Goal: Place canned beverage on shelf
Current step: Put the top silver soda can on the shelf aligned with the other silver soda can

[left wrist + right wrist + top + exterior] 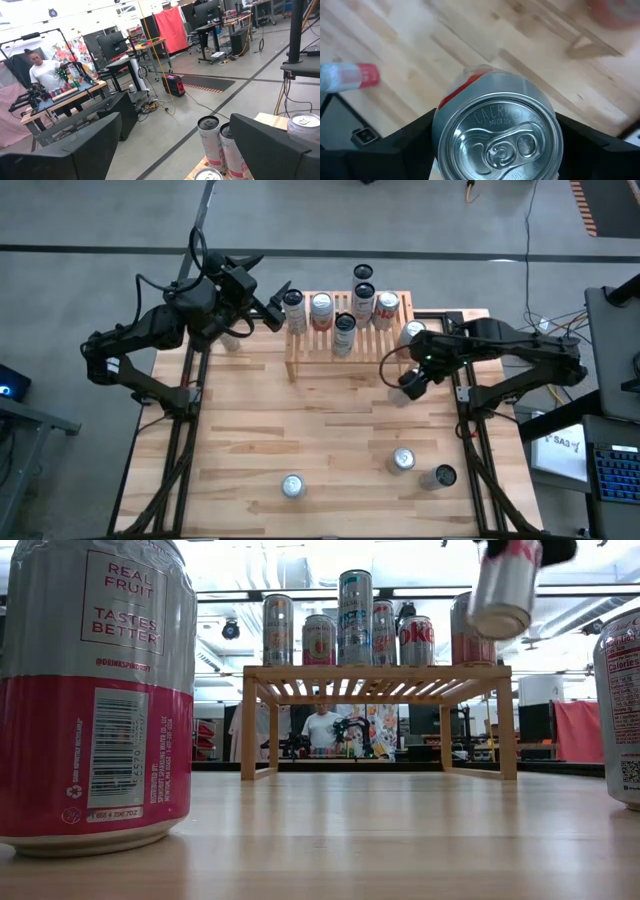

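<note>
A silver and red can (495, 132) hangs in the air in front of the shelf's right end, with my right gripper (412, 378) shut on it; the low view shows this can (503, 585) high up and tilted. The light wooden shelf (345, 335) stands at the table's far middle with several cans (322, 310) upright on its slatted top. My left gripper (273, 307) stands open and level beside the shelf's left end, with nothing between its fingers (65, 150). My right gripper pinches the can's side wall (437, 137) just below the top rim, one finger (405, 142) on each side. The fingers come from above, slanting down. The can hangs below them, lifted clear of the table and tilted, its pull-tab top toward the wrist.
Loose cans stand on the near part of the table (292, 485), (402, 460), (440, 476). One more can (412, 332) stands by the shelf's left end. Bare tabletop (320, 410) lies in front of the shelf.
</note>
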`<act>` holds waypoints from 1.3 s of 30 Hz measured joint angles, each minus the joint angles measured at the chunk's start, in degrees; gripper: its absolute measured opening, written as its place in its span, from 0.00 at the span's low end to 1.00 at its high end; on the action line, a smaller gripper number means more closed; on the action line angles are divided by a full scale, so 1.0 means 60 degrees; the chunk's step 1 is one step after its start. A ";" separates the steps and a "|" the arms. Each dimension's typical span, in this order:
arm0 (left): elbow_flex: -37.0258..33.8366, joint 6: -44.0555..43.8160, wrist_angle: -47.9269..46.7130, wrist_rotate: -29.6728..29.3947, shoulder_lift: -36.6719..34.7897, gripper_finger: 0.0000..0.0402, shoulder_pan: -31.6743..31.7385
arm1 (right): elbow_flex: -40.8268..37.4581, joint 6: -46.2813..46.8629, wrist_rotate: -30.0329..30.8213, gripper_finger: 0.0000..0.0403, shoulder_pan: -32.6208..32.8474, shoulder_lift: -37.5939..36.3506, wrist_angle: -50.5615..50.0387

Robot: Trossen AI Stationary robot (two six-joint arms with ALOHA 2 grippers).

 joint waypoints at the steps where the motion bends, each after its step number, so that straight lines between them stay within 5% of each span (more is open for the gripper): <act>1: 0.0000 0.0003 0.0000 0.0000 0.0000 0.89 0.0003 | 0.0276 -0.0058 0.0002 0.74 0.0112 0.0223 -0.0029; 12: 0.0000 0.0003 -0.0086 0.0001 0.0000 0.89 0.0003 | 0.3143 -0.0798 0.0181 0.74 0.0704 0.2699 -0.1519; 22: 0.0000 -0.0030 -0.0414 0.0004 0.0000 0.89 0.0003 | 0.5267 -0.0655 0.1541 0.74 0.0598 0.3791 -0.1554; 39: 0.0000 -0.0705 -0.2022 0.0025 -0.0010 0.89 -0.0311 | 0.5722 -0.0614 0.2849 0.74 -0.0418 0.4721 -0.1560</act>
